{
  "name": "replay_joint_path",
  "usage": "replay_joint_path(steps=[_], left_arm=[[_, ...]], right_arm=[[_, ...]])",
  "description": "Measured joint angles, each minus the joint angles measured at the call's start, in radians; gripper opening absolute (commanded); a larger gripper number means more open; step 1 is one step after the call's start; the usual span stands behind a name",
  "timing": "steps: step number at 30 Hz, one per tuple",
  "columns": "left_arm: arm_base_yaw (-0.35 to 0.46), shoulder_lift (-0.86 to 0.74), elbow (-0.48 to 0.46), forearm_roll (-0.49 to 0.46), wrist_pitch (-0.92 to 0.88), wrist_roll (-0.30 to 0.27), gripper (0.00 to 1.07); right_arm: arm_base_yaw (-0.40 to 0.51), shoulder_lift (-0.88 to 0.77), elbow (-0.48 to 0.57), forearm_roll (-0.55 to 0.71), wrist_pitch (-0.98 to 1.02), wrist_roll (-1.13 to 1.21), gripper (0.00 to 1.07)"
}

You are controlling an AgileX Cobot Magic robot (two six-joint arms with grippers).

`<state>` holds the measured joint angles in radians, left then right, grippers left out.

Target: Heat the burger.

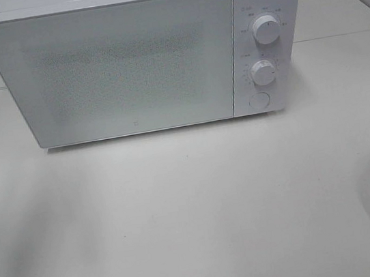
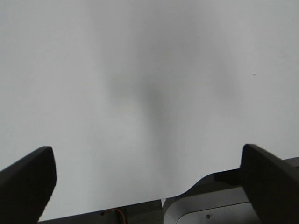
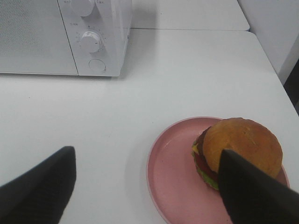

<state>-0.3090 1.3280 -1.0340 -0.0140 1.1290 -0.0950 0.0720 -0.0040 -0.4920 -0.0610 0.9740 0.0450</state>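
Burger [image 3: 243, 149] on plate [image 3: 173, 177], right hand [image 3: 147, 186] above, spread

the left hand [image 2: 149, 179] has dark, matte, wedge-shaped fingers over a pale grey metal base with small screws; the right hand's [image 3: 147, 186] fingers look alike.

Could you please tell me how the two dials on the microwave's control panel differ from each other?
The upper dial sits near the top of the panel, while the lower dial sits under it, just above the round button. The upper dial looks slightly larger than the lower dial. Their pointer marks face different directions. Both are round white knobs ringed with small printed markings on the microwave.
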Motion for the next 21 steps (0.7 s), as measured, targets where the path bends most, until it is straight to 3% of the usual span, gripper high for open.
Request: replay_joint_path(steps=[2,3,4,8,11,21], left_arm=[[0.140,-0.054,0.069,-0.054,0.000,0.057,1.00],[0.140,-0.054,0.069,-0.054,0.000,0.057,1.00],[0.219,-0.096,0.117,-0.097,-0.002,0.095,1.00],[0.341,-0.189,0.202,-0.188,-0.029,0.151,1.00],[0.376,-0.277,0.271,-0.207,-0.060,0.174,1.00],[0.378,-0.593,0.452,-0.156,-0.088,0.180,1.00]], right_arm=[[0.000,0.000,0.000,0.000,0.000,0.000,0.75],[0.000,0.000,0.000,0.000,0.000,0.000,0.75],[0.000,0.000,0.000,0.000,0.000,0.000,0.75],[0.000,0.000,0.000,0.000,0.000,0.000,0.75],[0.000,0.000,0.000,0.000,0.000,0.000,0.75],[0.000,0.000,0.000,0.000,0.000,0.000,0.75]])
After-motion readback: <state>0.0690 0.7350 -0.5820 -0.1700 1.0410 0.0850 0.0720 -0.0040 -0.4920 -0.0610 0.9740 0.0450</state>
